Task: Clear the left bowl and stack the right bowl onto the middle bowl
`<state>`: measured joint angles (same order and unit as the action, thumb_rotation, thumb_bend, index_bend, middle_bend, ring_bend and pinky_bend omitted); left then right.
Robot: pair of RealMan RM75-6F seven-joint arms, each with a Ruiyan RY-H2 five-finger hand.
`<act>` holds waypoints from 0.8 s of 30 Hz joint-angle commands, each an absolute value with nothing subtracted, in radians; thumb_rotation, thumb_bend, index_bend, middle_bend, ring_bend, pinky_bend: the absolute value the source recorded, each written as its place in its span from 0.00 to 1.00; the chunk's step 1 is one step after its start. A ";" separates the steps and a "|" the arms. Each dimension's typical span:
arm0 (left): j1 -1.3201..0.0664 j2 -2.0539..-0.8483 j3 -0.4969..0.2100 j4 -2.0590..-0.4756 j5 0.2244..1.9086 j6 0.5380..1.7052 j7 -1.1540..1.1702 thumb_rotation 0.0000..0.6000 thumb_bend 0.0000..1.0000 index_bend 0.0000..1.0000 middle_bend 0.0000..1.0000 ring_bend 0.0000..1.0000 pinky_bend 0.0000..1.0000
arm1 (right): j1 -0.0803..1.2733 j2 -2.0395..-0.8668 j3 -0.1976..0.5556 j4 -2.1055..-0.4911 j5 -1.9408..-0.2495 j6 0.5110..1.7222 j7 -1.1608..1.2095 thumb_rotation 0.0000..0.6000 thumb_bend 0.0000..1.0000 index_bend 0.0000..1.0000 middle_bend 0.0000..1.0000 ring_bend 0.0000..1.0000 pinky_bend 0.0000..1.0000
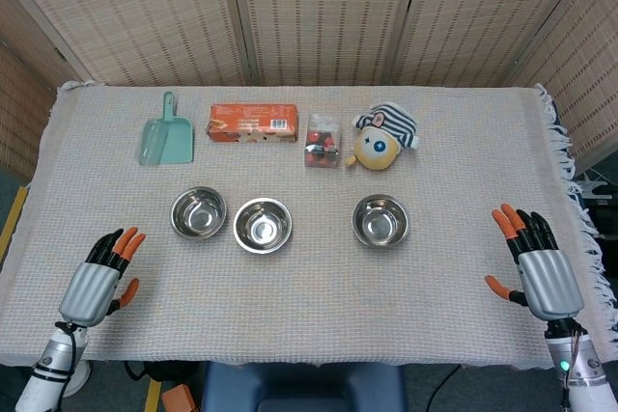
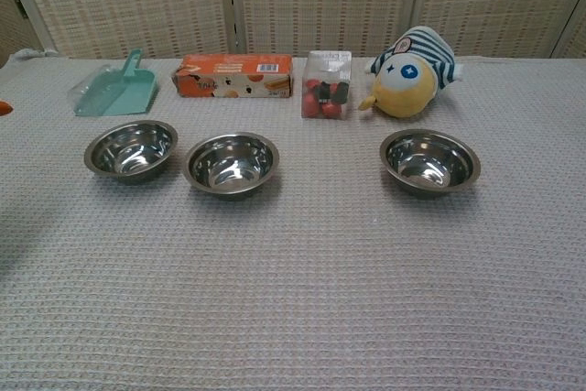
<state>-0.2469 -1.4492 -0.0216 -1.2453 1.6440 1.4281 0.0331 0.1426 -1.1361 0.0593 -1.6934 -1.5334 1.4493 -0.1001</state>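
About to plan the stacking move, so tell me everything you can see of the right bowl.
The right bowl is a small, round, shiny bowl that looks like stainless steel, with a thin rolled rim and a reflective inside. It sits upright on the woven table cloth, set well apart from the middle bowl. It looks empty; only reflections show inside. Nothing touches it but the cloth. The plush toy lies behind it, clear of its rim. The right hand is off to its right, not near it.
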 commanded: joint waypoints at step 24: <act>-0.494 -1.927 -0.103 -0.573 1.598 1.298 0.016 1.00 0.44 0.34 0.02 0.01 0.10 | 0.154 -1.120 0.077 -1.701 -1.466 1.402 -0.087 1.00 0.07 0.00 0.00 0.00 0.00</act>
<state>-0.4743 -1.9039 -0.1022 -0.6061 1.6030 1.3093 0.0404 0.1529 -1.1207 0.0763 -1.7008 -1.4688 1.4041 -0.0859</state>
